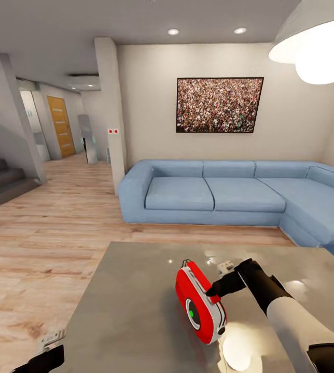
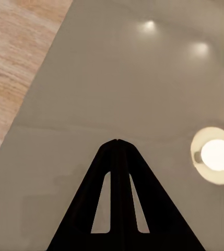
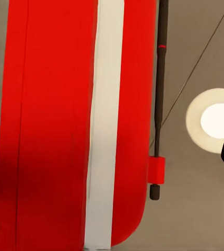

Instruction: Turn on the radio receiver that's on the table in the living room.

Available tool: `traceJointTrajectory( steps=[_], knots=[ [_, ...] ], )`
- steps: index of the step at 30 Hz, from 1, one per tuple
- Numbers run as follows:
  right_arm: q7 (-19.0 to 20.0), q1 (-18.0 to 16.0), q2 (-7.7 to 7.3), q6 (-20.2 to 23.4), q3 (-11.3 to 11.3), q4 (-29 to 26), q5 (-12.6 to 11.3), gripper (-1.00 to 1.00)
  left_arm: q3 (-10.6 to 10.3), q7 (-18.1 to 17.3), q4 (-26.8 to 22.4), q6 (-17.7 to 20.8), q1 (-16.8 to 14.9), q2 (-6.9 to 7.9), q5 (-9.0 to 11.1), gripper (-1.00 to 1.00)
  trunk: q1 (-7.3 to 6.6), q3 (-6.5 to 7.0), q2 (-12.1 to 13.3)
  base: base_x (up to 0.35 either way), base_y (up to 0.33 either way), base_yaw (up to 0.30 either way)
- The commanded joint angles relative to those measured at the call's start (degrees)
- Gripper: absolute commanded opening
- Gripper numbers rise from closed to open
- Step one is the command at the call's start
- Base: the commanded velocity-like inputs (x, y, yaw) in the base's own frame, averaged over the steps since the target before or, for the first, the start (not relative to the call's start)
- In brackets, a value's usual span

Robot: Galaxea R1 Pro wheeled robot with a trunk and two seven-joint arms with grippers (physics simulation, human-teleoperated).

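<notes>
Jaws of my right gripper [image 1: 214, 293] spread around the radio receiver [image 1: 199, 304] on the tabletop [image 1: 130, 311]; light, rigid, slick-shelled, best held across its flat faces.

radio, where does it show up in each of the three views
Head view: the radio stands on edge on the table, low and just right of centre, by the right gripper.
Left wrist view: bare tabletop beyond the shut jaws; no radio.
Right wrist view: the radio's red and white side, close up.
Shared landmark: the round lamp glare on the table.
</notes>
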Motion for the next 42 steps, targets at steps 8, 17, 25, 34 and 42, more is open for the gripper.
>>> traceJointTrajectory(
  steps=[8,17,25,34,42],
  knots=[
    [0.0,0.0,0.0,0.0,0.0,0.0,0.1,1.0,-0.3,0.0,0.1,-0.1,0.0,0.17,-0.1,-1.0,-1.76,1.44,3.2,0.0,0.0,0.0],
    [0.0,0.0,0.0,0.0,0.1,0.0,0.3,1.0,-0.3,0.0,0.1,-0.1,0.0,0.17,-0.2,-1.0,-3.74,3.06,6.8,0.0,0.0,0.0],
    [-0.1,0.0,0.0,0.0,0.1,0.0,0.3,1.0,-0.3,0.0,0.1,-0.1,0.0,0.17,-0.2,-1.0,-5.5,4.49,10.0,0.0,0.0,0.0],
    [-0.1,0.0,0.0,0.0,0.1,0.0,0.2,1.0,-0.4,0.0,0.1,-0.1,0.0,0.17,-0.2,-1.0,-7.47,6.11,13.7,0.0,0.0,0.0],
    [-0.1,0.0,0.0,0.0,0.1,0.0,0.2,1.0,-0.4,0.0,0.1,0.0,0.0,0.17,-0.2,-1.0,-9.23,7.54,16.9,-0.167,-0.092,0.0]
  ],
)
